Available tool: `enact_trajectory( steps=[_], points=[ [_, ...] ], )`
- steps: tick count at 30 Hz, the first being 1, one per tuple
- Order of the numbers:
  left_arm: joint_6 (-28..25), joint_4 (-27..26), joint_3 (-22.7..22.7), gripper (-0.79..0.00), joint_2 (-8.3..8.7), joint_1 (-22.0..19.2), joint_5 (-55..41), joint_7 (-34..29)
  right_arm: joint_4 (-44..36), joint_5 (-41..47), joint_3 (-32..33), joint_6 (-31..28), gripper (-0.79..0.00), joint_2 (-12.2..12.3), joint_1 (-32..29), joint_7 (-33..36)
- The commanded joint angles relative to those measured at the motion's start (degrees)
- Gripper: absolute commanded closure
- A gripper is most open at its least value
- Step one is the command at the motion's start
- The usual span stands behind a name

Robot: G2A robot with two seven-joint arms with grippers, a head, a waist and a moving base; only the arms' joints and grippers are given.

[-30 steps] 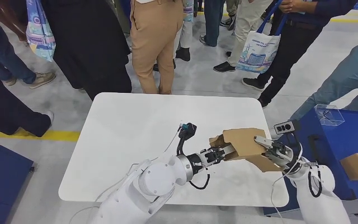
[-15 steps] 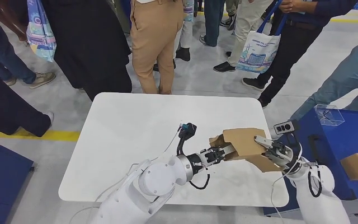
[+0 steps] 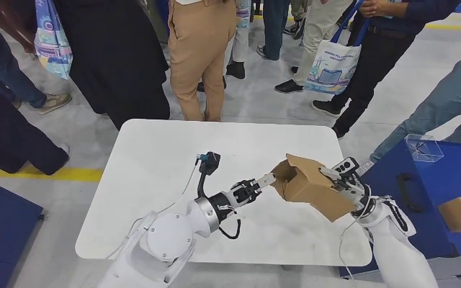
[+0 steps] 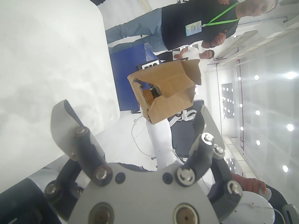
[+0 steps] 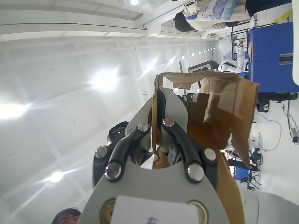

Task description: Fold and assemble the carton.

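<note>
The carton (image 3: 311,189), right of frame centre above the worktop (image 3: 158,180), is erected with end flaps unclosed; right tool (image 5: 155,99) clamps its wall, left tool (image 3: 265,183) stands wide just beside it.

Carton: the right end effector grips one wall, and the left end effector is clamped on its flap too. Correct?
No. The right end effector does grip one wall of the carton, but the left end effector is open and apart from it, as the left wrist view shows.
</note>
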Motion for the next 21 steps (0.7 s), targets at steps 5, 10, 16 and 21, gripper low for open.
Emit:
enact_trajectory(
  steps=[5, 10, 16, 21],
  points=[
    [-0.8, 0.5, 1.3, -0.785, -0.02, -1.5, 1.4, -2.1, 0.4, 0.0, 0.6, 1.3, 0.0, 0.2, -0.2, 1.9],
    [-5.1, -0.2, 3.8, -0.785, 0.06, -2.9, 5.1, -4.8, 0.4, -0.2, 1.0, 3.1, 0.0, 0.4, -0.6, 3.3],
    [-1.9, 2.0, 3.3, -0.785, -0.16, -2.8, 5.1, -2.4, -0.6, -0.8, 1.9, 5.1, 0.0, 0.7, -1.6, 5.6],
    [-0.8, 3.8, 1.9, -0.785, -0.4, -2.8, 2.7, -0.8, -1.7, 0.1, 3.0, 6.8, 0.0, 1.0, -2.8, 7.8]
  ],
)
